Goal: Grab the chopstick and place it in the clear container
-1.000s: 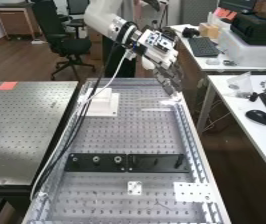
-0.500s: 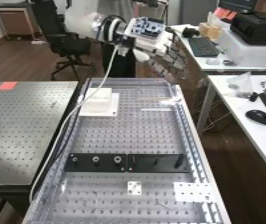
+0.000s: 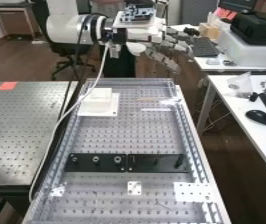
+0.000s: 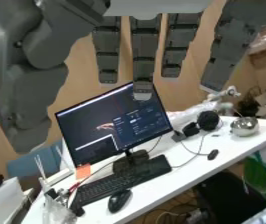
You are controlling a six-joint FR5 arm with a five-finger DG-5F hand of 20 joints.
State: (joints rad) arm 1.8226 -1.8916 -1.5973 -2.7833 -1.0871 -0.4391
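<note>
Grey fingers (image 3: 162,60) straight and spread

Open air separates the raised hand (image 3: 162,58) from the perforated bench (image 3: 133,132), where a lane runs between a white stepped block (image 3: 99,102) and black plates (image 3: 127,162) bearing upright knobs. Metal rails (image 3: 188,137) flank the lane lengthwise. A white cable (image 3: 103,65) slants down along the high view's left side; in the wrist view, a monitor (image 4: 104,127) rises above a white desk (image 4: 177,175).

White arm (image 3: 65,30) level near its wrist (image 3: 110,30), hand (image 3: 147,34) open, dark fingers (image 3: 163,61) straight, slanting downward.
</note>
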